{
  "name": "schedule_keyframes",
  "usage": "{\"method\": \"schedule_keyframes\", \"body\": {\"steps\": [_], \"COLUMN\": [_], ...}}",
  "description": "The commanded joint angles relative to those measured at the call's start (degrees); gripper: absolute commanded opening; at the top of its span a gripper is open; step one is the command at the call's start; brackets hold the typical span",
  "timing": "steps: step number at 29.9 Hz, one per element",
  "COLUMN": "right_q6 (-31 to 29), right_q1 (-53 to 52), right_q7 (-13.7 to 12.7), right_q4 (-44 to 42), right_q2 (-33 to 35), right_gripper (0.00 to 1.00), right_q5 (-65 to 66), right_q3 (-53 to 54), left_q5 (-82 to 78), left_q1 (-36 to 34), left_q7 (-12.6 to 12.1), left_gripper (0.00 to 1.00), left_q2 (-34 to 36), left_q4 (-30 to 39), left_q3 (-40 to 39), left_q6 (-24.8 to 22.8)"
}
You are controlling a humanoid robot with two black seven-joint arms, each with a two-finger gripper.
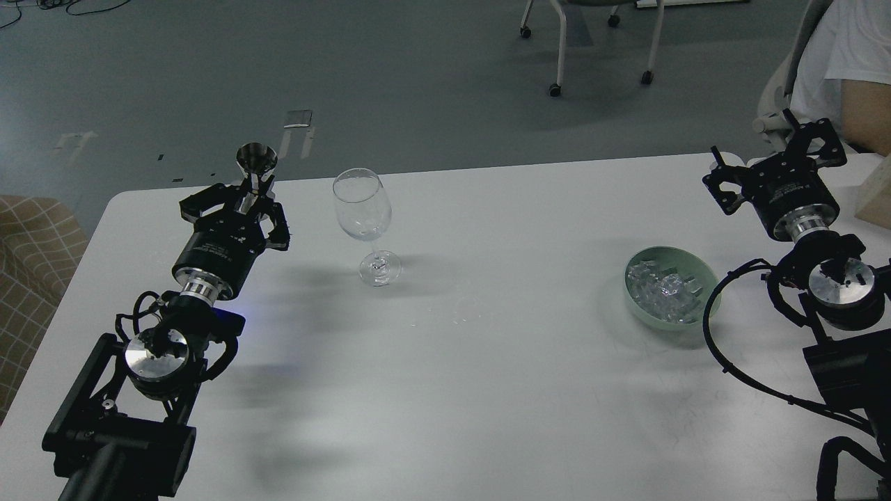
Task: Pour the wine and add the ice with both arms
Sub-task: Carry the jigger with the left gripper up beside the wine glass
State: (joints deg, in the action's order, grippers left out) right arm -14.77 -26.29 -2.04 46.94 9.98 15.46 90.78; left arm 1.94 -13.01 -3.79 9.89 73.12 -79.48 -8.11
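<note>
A clear, empty wine glass stands upright on the white table, left of centre. My left gripper is shut on a small silver metal cup, held upright a little left of the glass. The ice is a heap of small clear cubes in a pale green bowl at the right. My right gripper is open and empty, behind and to the right of the bowl.
A person in a white shirt sits beyond the table's far right corner. A pale box edge shows at the right border. A wheeled chair stands on the grey floor behind. A checked cushion lies left of the table.
</note>
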Motion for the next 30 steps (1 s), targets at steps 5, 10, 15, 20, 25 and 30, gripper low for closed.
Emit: {"method": "schedule_keyframes", "body": {"steps": [5, 10, 15, 20, 25, 30], "right_q6": [-0.1, 0.0, -0.1, -0.1, -0.2, -0.3], "right_q1": [0.2, 0.2, 0.4, 0.9, 1.1, 1.1], "right_q7": [0.0, 0.0, -0.1, 0.0, -0.1, -0.1], "right_q4": [0.0, 0.3, 0.4, 0.3, 0.3, 0.3], "right_q2": [1.6, 1.6, 1.6, 2.1, 2.1, 2.1], "right_gripper": [1.0, 1.0, 1.0, 1.0, 1.0, 1.0], "right_q5": [-0.2, -0.2, -0.3, -0.3, -0.3, -0.3], "right_q3": [0.1, 0.1, 0.1, 0.2, 0.2, 0.2], "left_q5": [-0.6, -0.7, -0.6, -0.6, -0.6, -0.7], "left_q1": [-1.3, -3.2, -4.2, -4.3, -5.4, -5.4], "left_q7": [-0.4, -0.4, -0.5, -0.5, -0.5, -1.7], "left_gripper": [0.0, 0.0, 0.0, 0.0, 0.0, 0.0], "left_q2": [0.2, 0.2, -0.1, -0.1, 0.0, -0.1], "left_q4": [-0.6, -1.0, -1.0, -1.0, -1.1, -1.6], "left_q3": [2.8, 4.1, 4.8, 6.4, 7.1, 7.9], "left_q6": [0.1, 0.6, 2.1, 2.3, 2.7, 3.0]}}
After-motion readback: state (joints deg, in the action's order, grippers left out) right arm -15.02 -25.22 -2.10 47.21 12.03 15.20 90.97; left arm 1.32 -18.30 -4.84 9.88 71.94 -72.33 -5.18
